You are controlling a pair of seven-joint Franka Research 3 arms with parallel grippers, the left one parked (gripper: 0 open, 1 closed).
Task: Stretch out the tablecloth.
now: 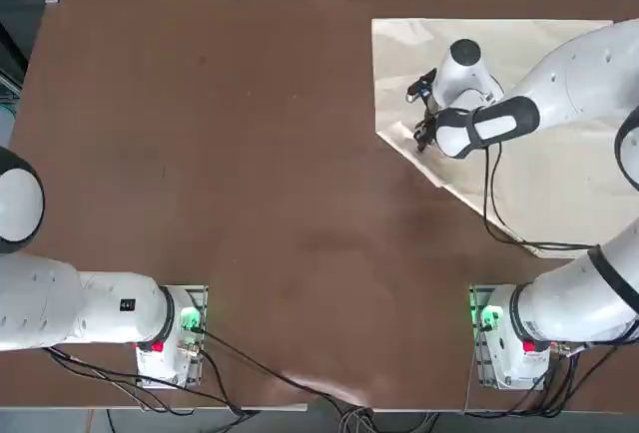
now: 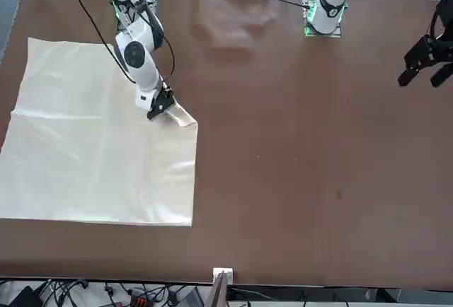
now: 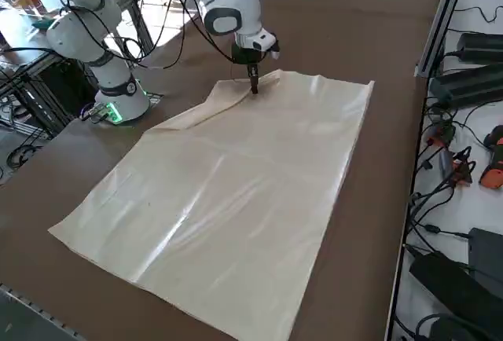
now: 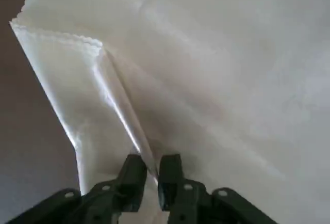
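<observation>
A cream tablecloth point(image 1: 539, 164) is spread on the brown bench point(image 1: 220, 184) at the upper right of the top view. A raised fold near its left edge lies loose between the right end effector's point(image 4: 149, 175) narrowly parted fingers.

The working right arm reaches out from its base over the table, elbow raised and forearm slanting downward, so that its white wrist hangs low above the surface. The black two-finger right gripper point(image 4: 150, 175) points almost straight down at the table. Its fingers point(image 4: 132, 168) stand close together with only a narrow gap between the pads, a thin raised ridge of cream fabric sitting in that gap.
</observation>
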